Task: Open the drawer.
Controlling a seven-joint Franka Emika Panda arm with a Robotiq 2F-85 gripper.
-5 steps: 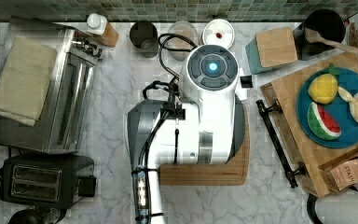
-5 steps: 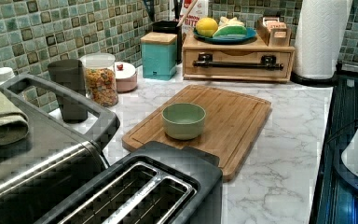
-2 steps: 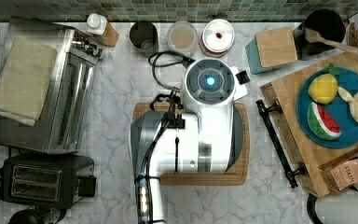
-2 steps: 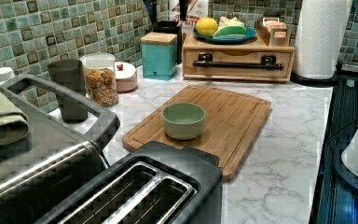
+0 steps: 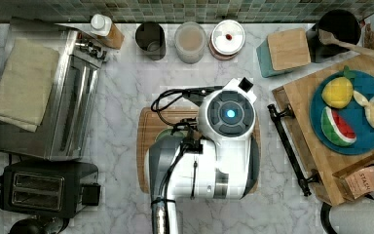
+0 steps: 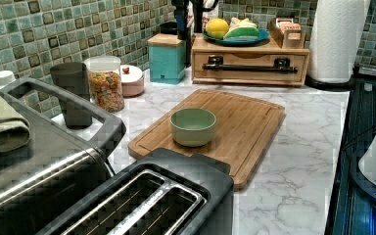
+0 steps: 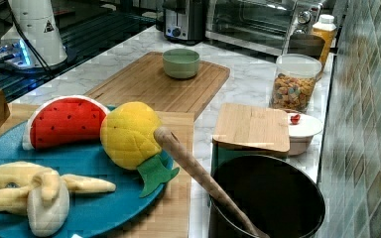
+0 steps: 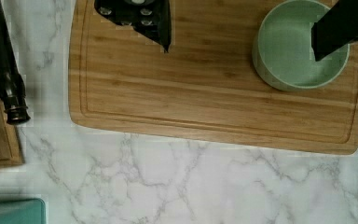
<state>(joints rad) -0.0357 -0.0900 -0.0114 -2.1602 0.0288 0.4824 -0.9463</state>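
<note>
drawer (image 6: 252, 66) closed at upper centre of left view, black bar handle (image 5: 286, 146) clear. end effector (image 8: 242, 28) spread above cutting board (image 8: 205, 88); risk: a low approach clips green bowl (image 8: 300, 44).

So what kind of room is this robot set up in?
It looks like a kitchen counter, perhaps a mock one: a black two-slot toaster, a stainless toaster oven, a green tiled backsplash, and a bamboo cutting board on marble.

Even, soft indoor light; blocky compression blur, faint shadows throughout.
</note>
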